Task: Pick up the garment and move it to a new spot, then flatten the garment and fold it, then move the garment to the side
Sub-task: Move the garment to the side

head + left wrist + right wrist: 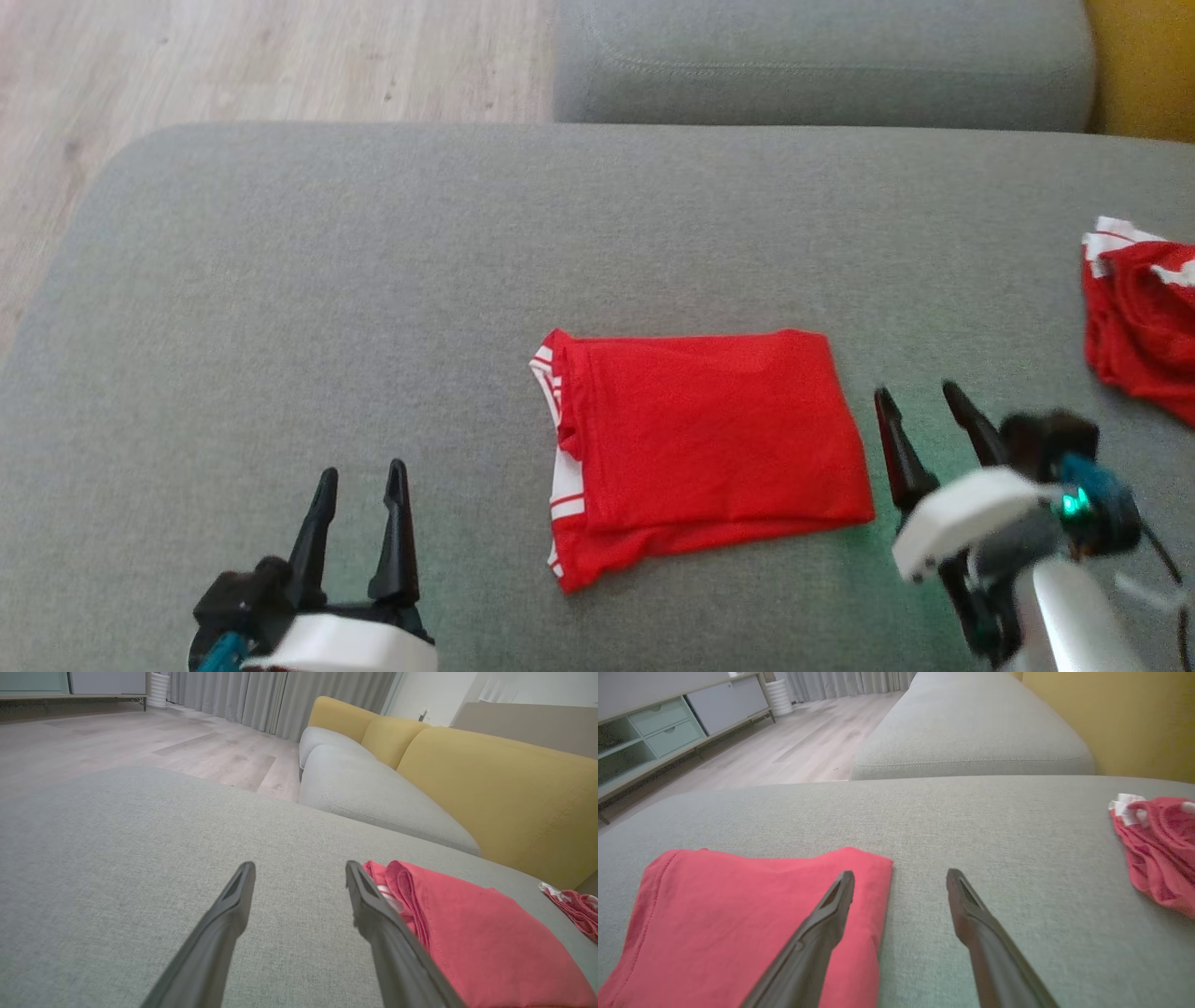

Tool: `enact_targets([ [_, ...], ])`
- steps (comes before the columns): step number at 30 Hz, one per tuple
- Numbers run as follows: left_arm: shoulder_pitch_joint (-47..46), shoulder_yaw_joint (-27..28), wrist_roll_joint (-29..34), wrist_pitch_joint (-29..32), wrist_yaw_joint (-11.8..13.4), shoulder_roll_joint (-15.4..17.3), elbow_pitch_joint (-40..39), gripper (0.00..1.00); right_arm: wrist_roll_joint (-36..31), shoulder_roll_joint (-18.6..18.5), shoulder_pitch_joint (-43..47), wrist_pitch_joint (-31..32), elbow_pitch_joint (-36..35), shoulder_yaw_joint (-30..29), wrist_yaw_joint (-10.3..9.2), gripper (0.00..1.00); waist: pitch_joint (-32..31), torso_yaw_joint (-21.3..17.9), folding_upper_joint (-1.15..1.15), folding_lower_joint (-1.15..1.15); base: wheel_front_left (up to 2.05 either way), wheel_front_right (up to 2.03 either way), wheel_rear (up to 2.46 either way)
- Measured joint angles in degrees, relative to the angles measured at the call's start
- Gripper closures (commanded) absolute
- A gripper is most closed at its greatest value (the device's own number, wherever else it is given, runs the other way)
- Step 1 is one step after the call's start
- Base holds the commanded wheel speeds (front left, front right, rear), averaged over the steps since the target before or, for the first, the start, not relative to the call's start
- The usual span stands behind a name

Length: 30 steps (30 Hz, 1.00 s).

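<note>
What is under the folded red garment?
The folded red garment rests on the grey seat cushion; its white-striped lower layers peek out at the left. Anything else beneath is covered.

- Folded red garment (709, 439) lies flat on the grey cushion (373, 280).
- Left gripper (362, 481) stands open, well left of it.
- Right gripper (920, 397) stands open, just beside its right edge.
- A crumpled red cloth (1144, 327) lies far right of it.

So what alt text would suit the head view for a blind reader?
A folded red garment lies on a grey sofa cushion between the open left gripper and open right gripper. A second, crumpled red garment lies at the right edge.
</note>
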Motion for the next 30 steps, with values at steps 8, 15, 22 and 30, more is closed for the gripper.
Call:
enact_targets([
  [8,-1.5,0.6,0.1,0.0,-0.6,-2.2,0.1,0.0,-1.4,0.0,-9.8,13.8,7.8,-0.3,0.0,0.0,3.0,2.9,0.0,0.01,0.0,0.0,0.0],
  [15,-1.7,2.7,1.5,0.0,-2.4,-4.3,0.7,0.0,1.0,-1.8,-11.2,21.5,10.9,0.3,0.0,0.0,5.3,5.1,0.0,0.0,0.0,0.0,0.0],
  [22,-1.8,4.4,3.5,0.0,-4.0,-5.9,1.4,0.0,4.4,-2.9,-14.6,23.3,11.4,3.9,0.0,1.0,6.9,4.7,0.0,0.0,0.0,0.0,0.0],
  [30,-4.4,5.4,6.0,-0.2,-5.6,-6.8,1.4,0.0,4.1,-4.5,-19.4,19.3,10.3,2.7,0.0,1.0,9.3,0.0,0.0,0.01,0.0,0.0,0.0],
])
